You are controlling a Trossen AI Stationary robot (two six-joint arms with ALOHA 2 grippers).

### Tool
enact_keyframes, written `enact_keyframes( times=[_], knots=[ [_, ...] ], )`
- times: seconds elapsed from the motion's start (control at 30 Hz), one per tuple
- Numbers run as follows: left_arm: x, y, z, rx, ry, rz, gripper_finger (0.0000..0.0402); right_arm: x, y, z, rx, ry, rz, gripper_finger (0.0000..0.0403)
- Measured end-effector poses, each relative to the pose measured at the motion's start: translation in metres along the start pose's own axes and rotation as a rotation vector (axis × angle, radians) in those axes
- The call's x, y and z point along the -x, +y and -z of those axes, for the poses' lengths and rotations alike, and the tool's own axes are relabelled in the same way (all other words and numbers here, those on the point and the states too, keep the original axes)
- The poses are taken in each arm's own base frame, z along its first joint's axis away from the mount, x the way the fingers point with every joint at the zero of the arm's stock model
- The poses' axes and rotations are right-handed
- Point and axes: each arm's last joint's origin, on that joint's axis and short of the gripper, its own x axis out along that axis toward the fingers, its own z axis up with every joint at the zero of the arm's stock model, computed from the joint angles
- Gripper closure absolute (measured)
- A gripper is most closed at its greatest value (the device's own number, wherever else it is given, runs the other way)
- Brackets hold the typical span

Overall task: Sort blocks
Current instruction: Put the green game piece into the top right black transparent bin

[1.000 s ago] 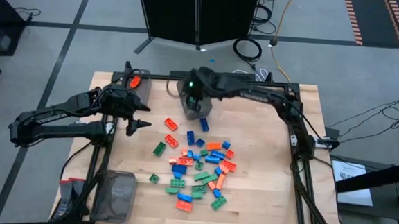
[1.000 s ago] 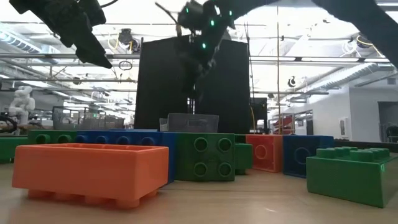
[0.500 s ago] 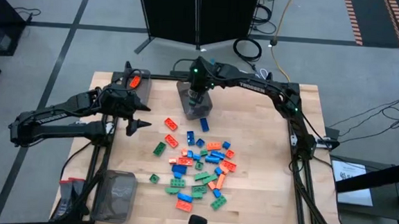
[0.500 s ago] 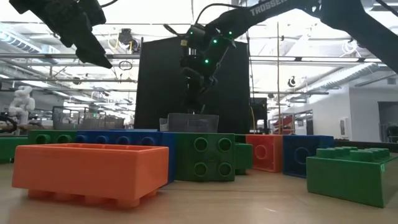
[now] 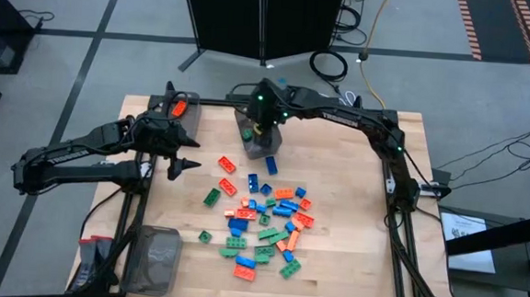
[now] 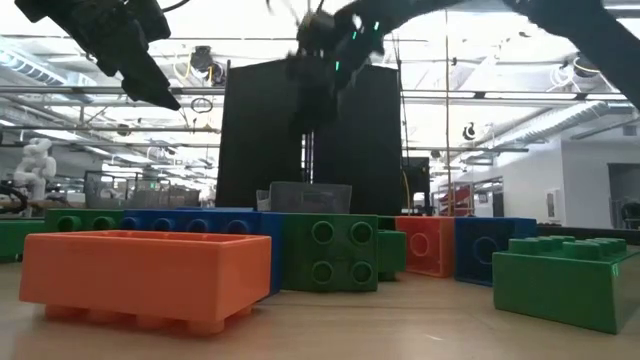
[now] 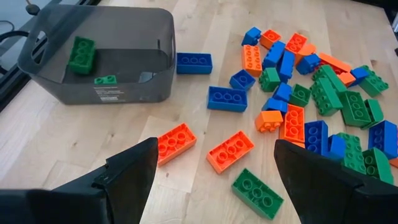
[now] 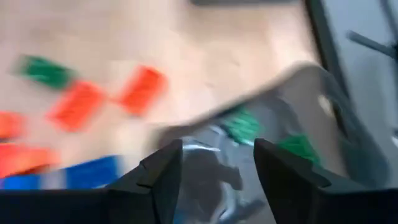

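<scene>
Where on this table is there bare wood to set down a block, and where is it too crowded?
Bare wood lies along the table's right side, between the pile of blocks and the right frame, and between the bin at the near left corner and the pile. The middle is crowded with blocks; the far middle holds another bin under the right gripper.

a robotics lab: the wooden table (image 5: 353, 218) stood on a grey tiled floor (image 5: 88, 27) with loose cables (image 5: 330, 65), under exposed ceiling ducts (image 6: 520, 120) and bright strip lighting.
</scene>
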Motion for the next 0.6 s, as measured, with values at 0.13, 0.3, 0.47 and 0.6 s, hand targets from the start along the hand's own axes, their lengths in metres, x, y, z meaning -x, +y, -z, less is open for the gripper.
enact_keyframes(
  times=[0.13, 0.3, 0.47, 0.6],
  knots=[
    [0.000, 0.000, 0.000, 0.000, 0.000, 0.000, 0.0079, -0.003, 0.032, -0.007, 0.088, -0.002, -0.033, 0.0233],
    [0.000, 0.000, 0.000, 0.000, 0.000, 0.000, 0.0079, -0.043, 0.055, 0.005, 0.136, 0.109, -0.074, 0.0272],
    [0.000, 0.000, 0.000, -0.003, 0.000, 0.000, 0.0079, -0.074, 0.058, 0.019, 0.143, 0.197, -0.084, 0.0307],
    [0.000, 0.000, 0.000, -0.003, 0.000, 0.000, 0.0079, -0.082, 0.046, 0.025, 0.117, 0.232, -0.037, 0.0332]
  ],
)
